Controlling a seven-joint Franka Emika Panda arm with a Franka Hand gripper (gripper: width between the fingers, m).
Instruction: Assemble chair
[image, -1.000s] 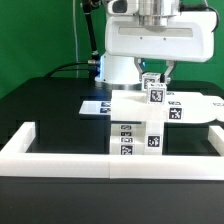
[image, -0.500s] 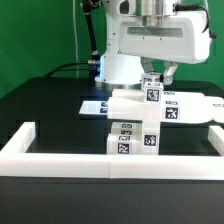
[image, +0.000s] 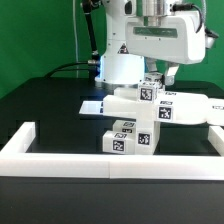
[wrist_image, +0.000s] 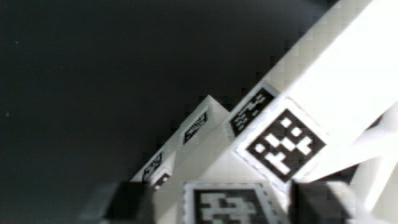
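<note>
Tool (image: 155, 80) hangs down from the big white arm and its two fingers are opening around a small white post (image: 149, 88) with a black-and-white tag on it. In the wrist view the two dark fingers (wrist_image: 125, 198) sit one on each side of a tagged white block (wrist_image: 228, 205), with a gap beside it, so the tool (wrist_image: 228, 200) is opening and letting go of a piece of the chair (image: 150, 115).

Going from the exterior view's left to its right: the marker board (image: 93, 106) lies flat on the black worktop (image: 50, 110), below the tool and off to the exterior view's left of it. Next comes the chair, right under the tool. Its flat slab (image: 135, 101) is tipped, and its blocky lower part (image: 128, 138) with more tags is below the tool and nearer the camera, just behind the long white rail (image: 60, 150). One more white piece (image: 195, 108) of the chair reaches out to the exterior view's right of the tool.

I cannot tell if the lowest block touches the worktop.
</note>
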